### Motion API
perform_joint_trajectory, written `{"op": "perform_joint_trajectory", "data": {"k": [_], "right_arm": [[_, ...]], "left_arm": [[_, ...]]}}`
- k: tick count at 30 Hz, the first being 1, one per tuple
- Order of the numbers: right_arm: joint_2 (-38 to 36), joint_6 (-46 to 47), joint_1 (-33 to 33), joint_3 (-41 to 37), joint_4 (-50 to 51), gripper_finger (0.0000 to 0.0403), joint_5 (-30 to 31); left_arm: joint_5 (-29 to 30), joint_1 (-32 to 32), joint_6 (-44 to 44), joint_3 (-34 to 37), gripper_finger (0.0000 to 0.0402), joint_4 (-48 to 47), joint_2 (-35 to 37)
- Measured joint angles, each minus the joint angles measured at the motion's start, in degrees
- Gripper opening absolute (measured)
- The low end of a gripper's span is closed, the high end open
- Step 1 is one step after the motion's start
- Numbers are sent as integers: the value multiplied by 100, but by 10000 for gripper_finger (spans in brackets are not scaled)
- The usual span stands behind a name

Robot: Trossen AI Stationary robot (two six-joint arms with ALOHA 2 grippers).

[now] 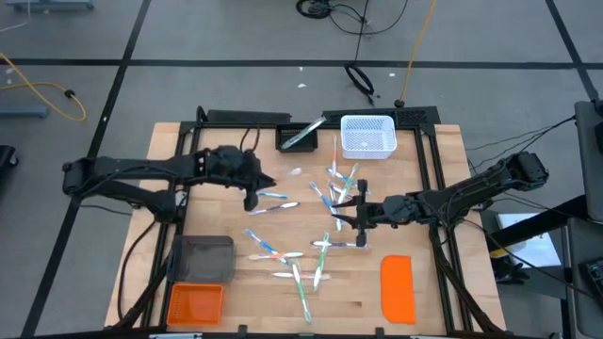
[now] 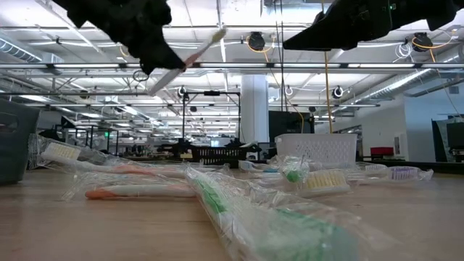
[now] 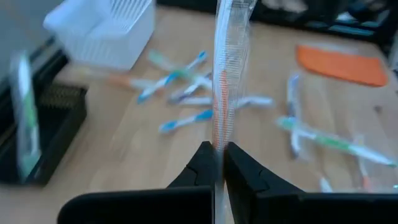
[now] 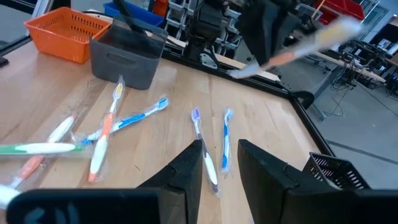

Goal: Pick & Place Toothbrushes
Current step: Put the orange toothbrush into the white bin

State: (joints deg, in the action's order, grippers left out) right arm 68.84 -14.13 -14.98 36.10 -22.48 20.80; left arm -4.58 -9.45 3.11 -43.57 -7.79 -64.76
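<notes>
1. So, nearest the front edge sit an orange lid (image 1: 398,288) on the right, and an orange basket (image 1: 195,303) with a grey bin (image 1: 205,255) behind it on the left. Those bins look like drop-off spots to me.
2. Mid-table, the loose toothbrushes (image 1: 311,247) lie scattered in clear wrappers, some crossing, so single picks look fiddly.
3. Right gripper (image 1: 342,215) hovers well above that scatter, fingers (image 4: 188,167) parted, nothing held. Probably waiting to take the brush from the left gripper.
4. Left gripper (image 1: 252,191) is up off the wood, pinched tight on one wrapped brush (image 3: 226,68) near its middle, both ends sticking out past the fingers (image 3: 202,163).
5. At the far edge: white basket (image 1: 366,136) and black tray (image 1: 300,137). The bare wood on the left leaves room to swing.
</notes>
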Motion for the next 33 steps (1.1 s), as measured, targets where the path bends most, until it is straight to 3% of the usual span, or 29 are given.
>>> {"op": "perform_joint_trajectory", "data": {"k": [5,20,28,33], "right_arm": [[0,150,0,0,-229,96,-4],[0,328,197,0,-709,96,-30],[175,671,491,0,-1280,110,-765],[460,760,621,0,-1617,129,-900]], "left_arm": [[324,436,-17,-12,12,825,-172],[374,1100,-555,-7,7,3490,-1633],[374,1189,-692,-7,5,4842,-2370],[646,1186,-759,-112,12,4919,-2630]]}}
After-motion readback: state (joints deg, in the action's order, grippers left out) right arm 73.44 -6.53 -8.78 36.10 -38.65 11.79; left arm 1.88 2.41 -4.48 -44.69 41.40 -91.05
